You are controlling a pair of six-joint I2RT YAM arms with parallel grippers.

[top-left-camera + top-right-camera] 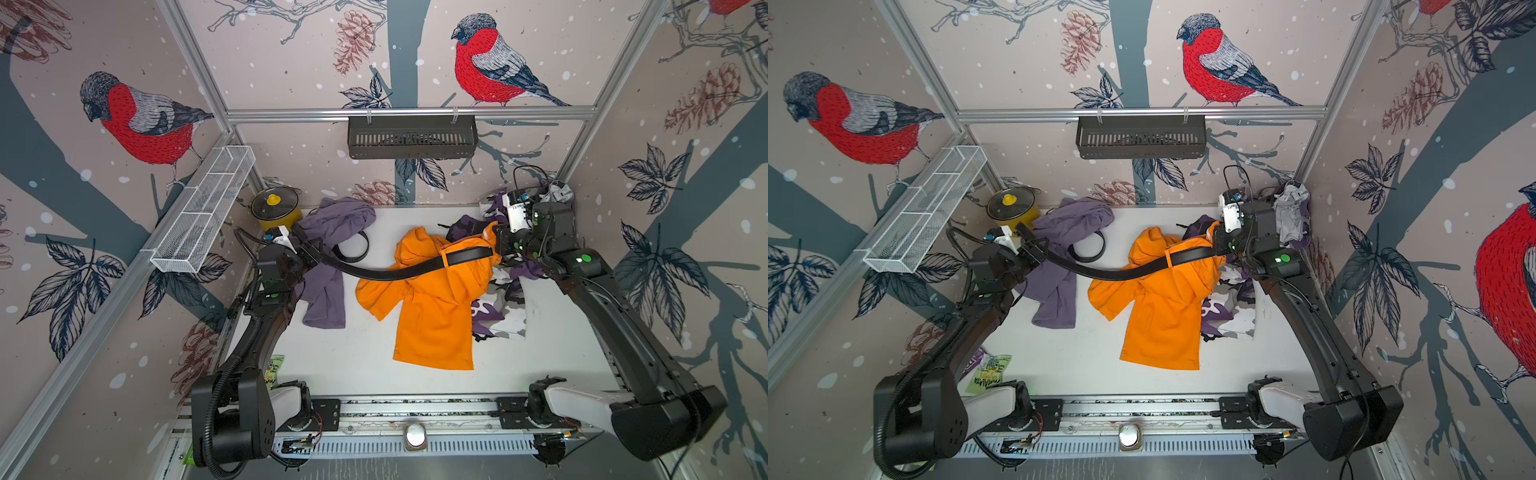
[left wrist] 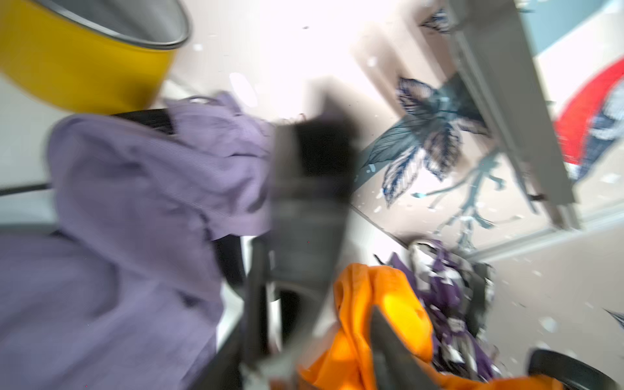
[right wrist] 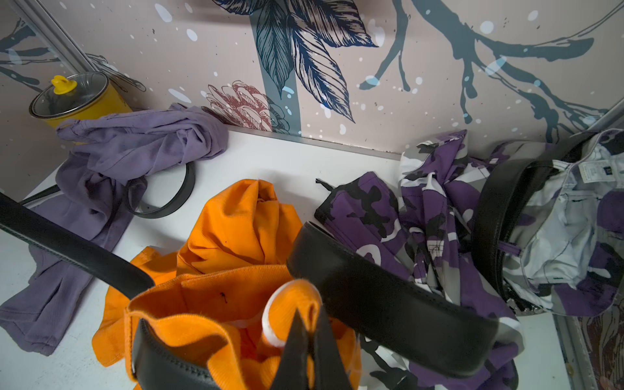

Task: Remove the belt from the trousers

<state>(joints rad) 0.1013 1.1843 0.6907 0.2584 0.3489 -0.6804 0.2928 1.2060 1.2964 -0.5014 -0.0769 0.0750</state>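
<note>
The orange trousers lie crumpled mid-table. A black belt runs from their waistband, still under an orange loop, out to the left in the air. My right gripper is shut on a fold of the orange waistband, with the belt curving just beside it. My left gripper is at the belt's left end. The left wrist view is blurred, but its fingers stand apart with the belt strip between them.
Lilac trousers with their own belt ring lie at the back left beside a yellow pot. Purple camouflage trousers with another belt fill the back right corner. A white wire basket hangs on the left wall.
</note>
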